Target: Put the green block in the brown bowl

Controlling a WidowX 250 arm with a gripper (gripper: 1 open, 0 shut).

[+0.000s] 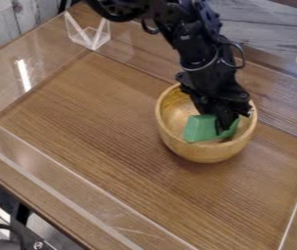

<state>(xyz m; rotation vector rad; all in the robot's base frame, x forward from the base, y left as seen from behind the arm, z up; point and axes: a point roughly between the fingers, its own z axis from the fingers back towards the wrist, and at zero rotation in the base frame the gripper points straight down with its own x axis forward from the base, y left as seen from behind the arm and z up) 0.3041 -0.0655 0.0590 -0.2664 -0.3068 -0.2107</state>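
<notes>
Inside the brown bowl (206, 135), the green block (202, 128) sits tilted, one end down in the hollow and the other reaching up toward the black gripper (221, 121). Most of the block shows, though the gripper covers a part of it. The gripper points steeply down into the bowl from above, and its fingers are drawn together, clamped on the upper part of the block as far as the view lets one judge; the exact contact is hidden by the dark fingers.

The bowl is round, light tan wood with a thick rim, and it stands upright on the wooden table (99, 127), toward the right edge and about midway between the near and far edges. Its rim is partly hidden on the far side by the black robot arm (178, 29), which comes in from the top of the view and bends down over the bowl.

Near the far left corner of the table, well apart from the bowl, a small clear plastic stand (89, 35) rests on the surface. A low transparent wall (34, 156) runs along the near left edge of the table, catching pale reflections. The wood grain runs diagonally across the surface, from the far left toward the near right.
</notes>
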